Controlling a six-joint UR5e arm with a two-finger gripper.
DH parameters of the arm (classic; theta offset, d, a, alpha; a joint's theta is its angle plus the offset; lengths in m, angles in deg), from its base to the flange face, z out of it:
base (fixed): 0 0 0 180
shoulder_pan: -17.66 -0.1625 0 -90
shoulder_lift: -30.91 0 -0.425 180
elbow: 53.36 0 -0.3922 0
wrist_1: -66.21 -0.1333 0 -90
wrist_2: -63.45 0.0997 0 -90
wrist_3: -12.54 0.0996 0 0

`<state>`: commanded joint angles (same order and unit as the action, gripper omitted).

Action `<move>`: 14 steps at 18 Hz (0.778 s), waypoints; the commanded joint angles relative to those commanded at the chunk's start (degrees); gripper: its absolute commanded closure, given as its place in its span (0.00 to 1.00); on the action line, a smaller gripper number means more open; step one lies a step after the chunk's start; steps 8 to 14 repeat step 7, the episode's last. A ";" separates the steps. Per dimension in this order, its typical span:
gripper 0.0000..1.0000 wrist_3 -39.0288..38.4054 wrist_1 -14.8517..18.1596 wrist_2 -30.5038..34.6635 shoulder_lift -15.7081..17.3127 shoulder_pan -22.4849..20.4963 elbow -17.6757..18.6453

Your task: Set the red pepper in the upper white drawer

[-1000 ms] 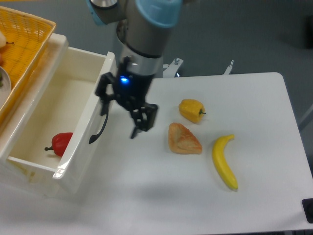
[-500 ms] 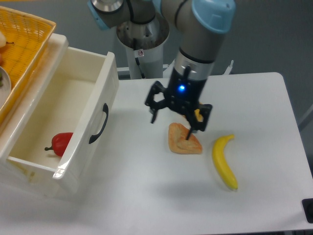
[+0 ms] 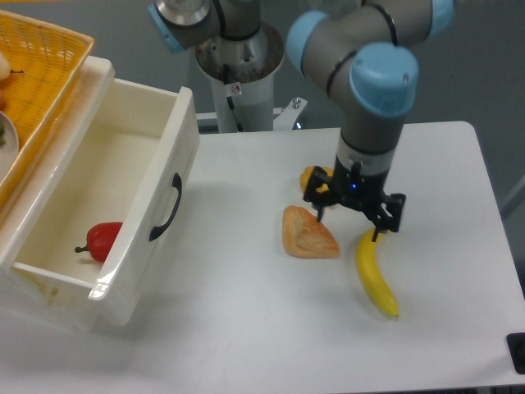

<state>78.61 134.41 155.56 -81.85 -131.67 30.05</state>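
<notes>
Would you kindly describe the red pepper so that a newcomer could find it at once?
Look to the open upper white drawer at the table's left. Inside, against its front panel, lies the red pepper. It is glossy red with a dark stem, the only thing visible in the drawer, unlike the yellow pepper out on the table.

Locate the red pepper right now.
The red pepper lies inside the open upper white drawer at the camera view's left, near its front panel, far from the gripper.

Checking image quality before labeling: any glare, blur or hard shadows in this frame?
Fixed camera: sharp overall, soft even lighting; a glare streak on the upper white drawer front rim; faint diffuse shadow under the gripper; red pepper clearly visible, glossy highlights small.
</notes>
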 joint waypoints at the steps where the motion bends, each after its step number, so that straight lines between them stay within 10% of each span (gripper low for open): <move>1: 0.00 3.68 0.08 0.18 -0.62 0.00 0.09; 7: 0.00 10.04 -1.14 0.09 -6.77 0.00 -1.23; 14: 0.00 10.04 -1.14 0.09 -6.77 0.00 -1.23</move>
